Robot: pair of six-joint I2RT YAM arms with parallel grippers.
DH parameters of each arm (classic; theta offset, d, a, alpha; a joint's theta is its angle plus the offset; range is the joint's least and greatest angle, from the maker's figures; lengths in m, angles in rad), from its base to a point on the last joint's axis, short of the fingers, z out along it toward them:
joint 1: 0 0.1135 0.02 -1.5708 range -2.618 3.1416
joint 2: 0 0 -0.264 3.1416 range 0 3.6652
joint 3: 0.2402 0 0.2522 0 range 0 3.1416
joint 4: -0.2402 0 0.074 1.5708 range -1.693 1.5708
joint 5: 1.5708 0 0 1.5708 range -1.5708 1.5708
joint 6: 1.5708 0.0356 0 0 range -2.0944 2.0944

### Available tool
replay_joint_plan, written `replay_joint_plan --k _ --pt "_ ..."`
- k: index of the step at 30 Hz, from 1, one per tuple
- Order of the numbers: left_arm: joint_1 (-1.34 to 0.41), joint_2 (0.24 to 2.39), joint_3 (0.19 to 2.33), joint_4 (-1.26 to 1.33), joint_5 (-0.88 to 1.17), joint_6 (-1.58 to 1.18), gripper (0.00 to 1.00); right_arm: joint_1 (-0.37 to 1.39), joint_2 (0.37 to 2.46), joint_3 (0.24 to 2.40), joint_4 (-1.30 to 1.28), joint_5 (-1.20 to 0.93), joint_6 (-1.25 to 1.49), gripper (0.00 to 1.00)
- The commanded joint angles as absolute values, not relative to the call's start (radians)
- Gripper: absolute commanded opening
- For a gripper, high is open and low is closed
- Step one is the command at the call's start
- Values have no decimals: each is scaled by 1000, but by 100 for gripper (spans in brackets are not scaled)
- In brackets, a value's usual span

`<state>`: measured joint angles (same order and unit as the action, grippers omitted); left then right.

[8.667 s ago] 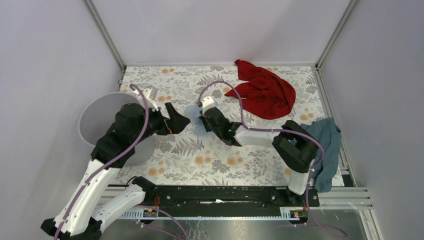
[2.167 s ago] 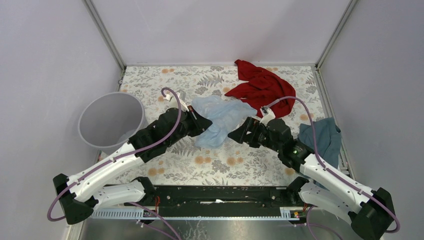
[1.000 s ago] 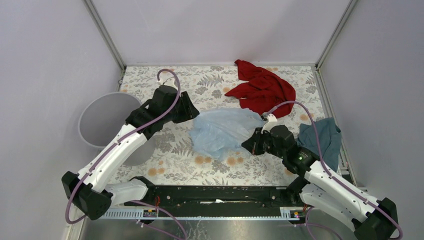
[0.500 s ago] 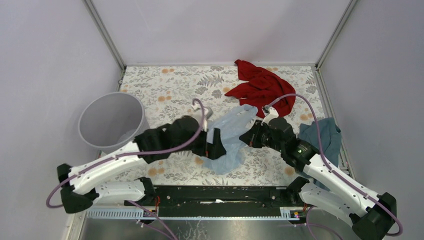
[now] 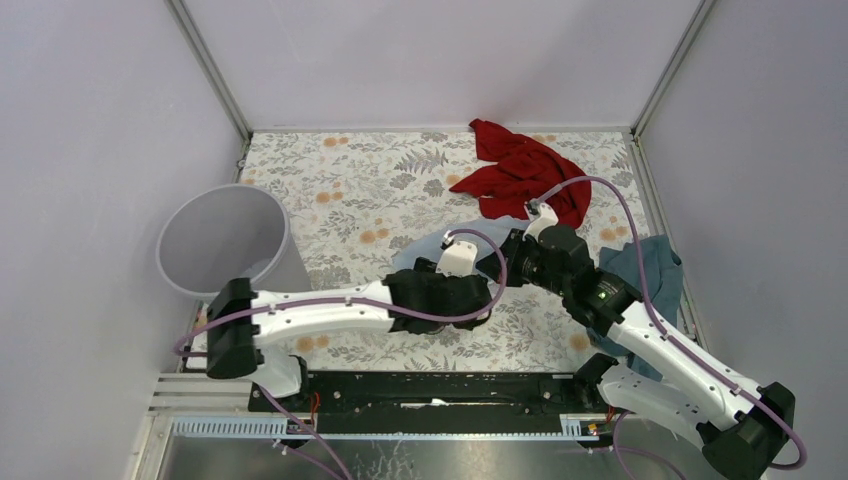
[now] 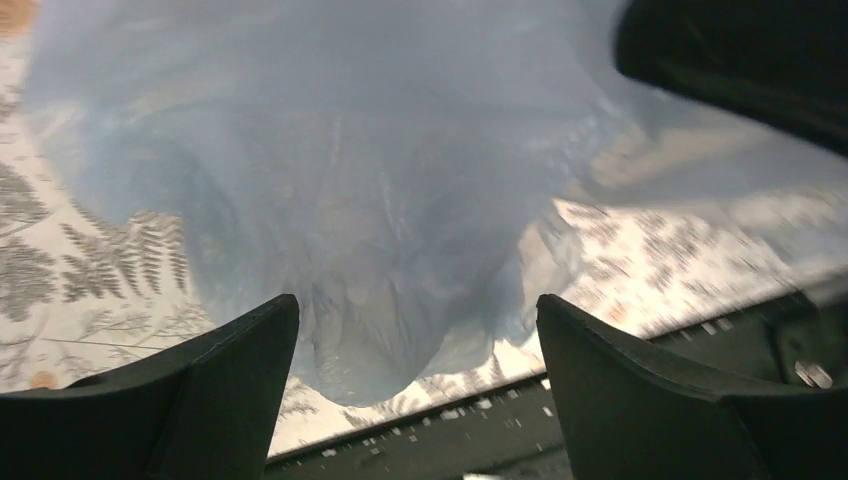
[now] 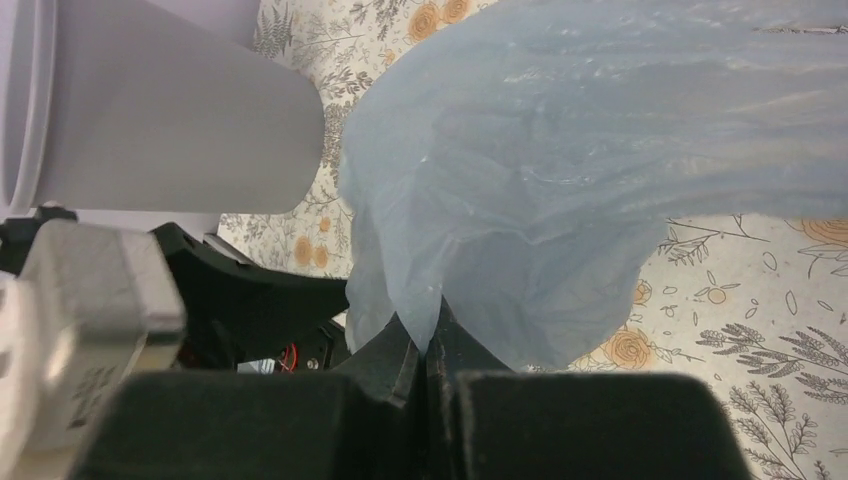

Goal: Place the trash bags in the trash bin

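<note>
Translucent pale-blue plastic trash bag point(image 7: 560, 150): mid-frame, bunched | right tool point(image 7: 428, 350): clenched on bag | left tool point(image 6: 415, 305): released, fingers spread | light-grey round plastic bin point(image 5: 215, 235): left side

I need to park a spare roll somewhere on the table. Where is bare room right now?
Barest: the far-left table between the trash bin and the red cloth. A narrow strip runs between the left arm and the near rail. The right arm and the trash bag crowd the middle; the teal cloth covers the right edge.
</note>
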<state>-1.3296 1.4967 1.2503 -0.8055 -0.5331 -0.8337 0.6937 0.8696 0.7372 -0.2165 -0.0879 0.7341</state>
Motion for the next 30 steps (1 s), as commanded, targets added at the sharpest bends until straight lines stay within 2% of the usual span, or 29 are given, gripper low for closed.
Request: replay_joint_plan --k 1,5,10,13,16,20,23,26,30 --pt "-1322 1577 1343 -948 -779 -920 90 693 875 788 -249 -59 677 0" --pt "-1264 1534 1308 -918 -750 -874 71 693 867 791 -288 -32 604 0" --pt "-1140 1377 1174 -765 -546 -739 21 693 861 784 -281 -71 544 0" --pt "-1092 1279 1137 -735 -457 -680 0 693 891 813 -328 -30 494 1" --pt "-1048 1164 1088 -731 -358 -660 0 694 973 880 -424 135 416 2" --pt "-876 1056 994 -641 37 -630 0 691 1122 1004 -516 320 333 3" --pt "-762 1044 942 -572 253 -662 0 689 1232 1102 -520 334 285 12" --pt "-711 1069 953 -544 347 -692 0 689 1354 1218 -561 290 249 33" --pt "-665 1097 1046 -570 306 -722 0 690 1439 1370 -718 165 248 72"
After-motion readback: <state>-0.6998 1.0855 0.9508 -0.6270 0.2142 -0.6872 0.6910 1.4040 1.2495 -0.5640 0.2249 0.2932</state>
